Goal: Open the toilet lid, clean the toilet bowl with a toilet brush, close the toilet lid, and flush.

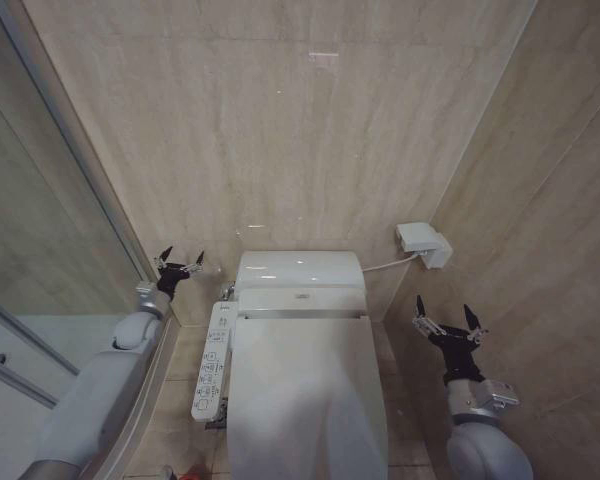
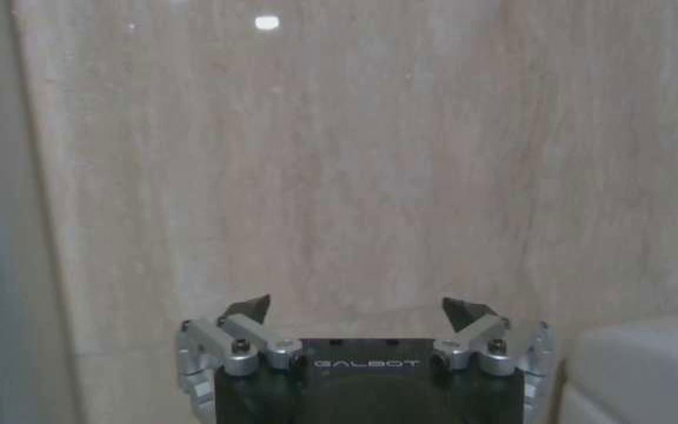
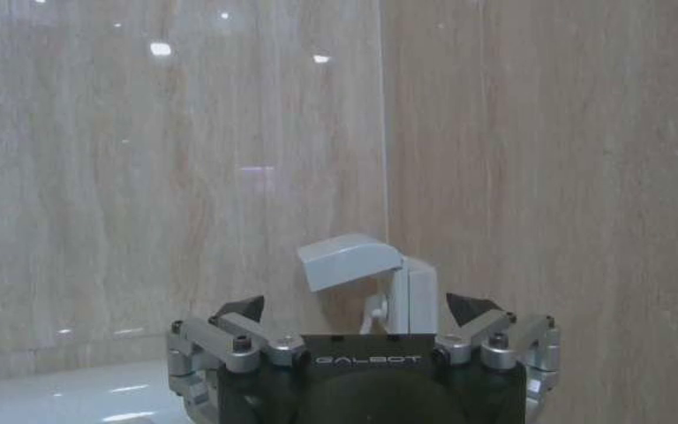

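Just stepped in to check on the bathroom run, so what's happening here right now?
Nothing is being handled yet. The toilet lid is down, closed over the bowl. The left tool is raised beside the tank, near the glass shower wall, fingers open and empty. The right tool hangs open and empty on the other side, by the side wall, below the white wall box. A control panel runs along the toilet's left side.

Beige marble-look wall tiles fill the upper frame, meeting a side wall at right. A glass shower partition runs down the left; a white wall box sits right of centre. Floor tiles are beige.
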Motion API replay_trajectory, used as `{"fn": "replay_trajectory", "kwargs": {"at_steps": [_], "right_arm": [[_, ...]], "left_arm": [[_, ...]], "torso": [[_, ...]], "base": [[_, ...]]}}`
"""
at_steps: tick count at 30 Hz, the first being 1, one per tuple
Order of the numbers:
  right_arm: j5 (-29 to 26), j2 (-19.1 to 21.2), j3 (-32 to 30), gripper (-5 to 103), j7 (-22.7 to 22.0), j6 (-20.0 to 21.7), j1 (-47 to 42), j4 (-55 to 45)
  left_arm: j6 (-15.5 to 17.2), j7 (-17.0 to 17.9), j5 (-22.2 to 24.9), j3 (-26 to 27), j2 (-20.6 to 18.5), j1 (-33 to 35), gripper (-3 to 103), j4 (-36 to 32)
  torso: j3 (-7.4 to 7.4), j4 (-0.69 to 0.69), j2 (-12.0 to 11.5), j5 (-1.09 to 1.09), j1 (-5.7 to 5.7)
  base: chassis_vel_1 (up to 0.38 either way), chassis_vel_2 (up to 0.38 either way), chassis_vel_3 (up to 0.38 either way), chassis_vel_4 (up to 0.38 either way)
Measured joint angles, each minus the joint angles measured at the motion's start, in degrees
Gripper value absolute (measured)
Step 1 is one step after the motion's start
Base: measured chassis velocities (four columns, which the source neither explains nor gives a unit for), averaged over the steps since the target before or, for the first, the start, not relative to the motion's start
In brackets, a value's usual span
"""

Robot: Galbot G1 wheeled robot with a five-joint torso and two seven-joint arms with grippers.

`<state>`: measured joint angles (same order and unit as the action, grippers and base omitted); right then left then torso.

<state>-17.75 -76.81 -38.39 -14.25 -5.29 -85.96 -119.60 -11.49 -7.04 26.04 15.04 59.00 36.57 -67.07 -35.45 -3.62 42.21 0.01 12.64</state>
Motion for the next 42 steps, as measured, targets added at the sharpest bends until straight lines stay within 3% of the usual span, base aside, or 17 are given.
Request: {"fn": "replay_trajectory", "kwargs": {"at_steps": [3,4,11,12,18,19,26,27,42], "right_arm": [[0.0,0.0,0.0,100,0.0,0.0,0.0,0.0],[0.0,0.0,0.0,100,0.01,0.0,0.0,-0.01],[0.0,0.0,0.0,100,0.0,0.0,0.0,0.0],[0.0,0.0,0.0,100,0.0,0.0,0.0,0.0],[0.0,0.0,0.0,100,0.0,0.0,0.0,0.0],[0.0,0.0,0.0,100,0.0,0.0,0.0,0.0],[0.0,0.0,0.0,100,0.0,0.0,0.0,0.0],[0.0,0.0,0.0,100,0.0,0.0,0.0,0.0],[0.0,0.0,0.0,100,0.01,0.0,0.0,0.0]], "left_arm": [[-0.02,-1.71,0.09,-0.64,-0.46,-1.44,100,1.68],[-0.06,-2.62,0.1,-0.9,-0.51,-1.8,85,2.0],[-1.03,-6.52,-0.95,-2.43,0.09,-1.51,85,1.95],[-1.47,-7.19,-1.49,-2.74,0.2,-1.18,57,1.96],[-4.29,-12.26,-3.74,-3.78,0.08,0.66,57,2.36],[-4.91,-13.46,-4.32,-3.85,-0.08,1.09,30,2.46],[-7.64,-17.91,-7.0,-3.57,-1.07,2.64,30,3.37],[-8.05,-18.43,-7.5,-3.39,-1.28,2.83,4,3.61],[-12.49,-24.09,-9.1,-2.77,-1.46,2.59,0,6.79]], "torso": [[0.0,0.0,0.0,-0.02,0.0],[0.0,-0.01,0.0,-0.01,0.0],[0.0,-0.06,0.01,-0.01,0.0],[0.0,-0.05,0.01,-0.01,0.0],[0.0,-0.04,0.01,-0.01,0.0],[0.0,-0.04,0.01,-0.01,0.0],[0.0,-0.04,0.01,-0.02,0.0],[0.0,-0.04,0.01,-0.01,0.0],[0.0,-0.04,0.01,-0.01,0.0]], "base": [[0.0,0.0,0.0,0.0],[0.0,0.0,0.0,0.0],[0.0,0.0,0.0,0.0],[0.0,0.0,0.0,0.0],[0.0,0.0,0.0,0.0],[0.0,0.0,0.0,0.0],[0.0,0.0,0.0,0.0],[0.0,0.0,0.0,0.0],[0.0,0.0,0.0,0.0]]}}
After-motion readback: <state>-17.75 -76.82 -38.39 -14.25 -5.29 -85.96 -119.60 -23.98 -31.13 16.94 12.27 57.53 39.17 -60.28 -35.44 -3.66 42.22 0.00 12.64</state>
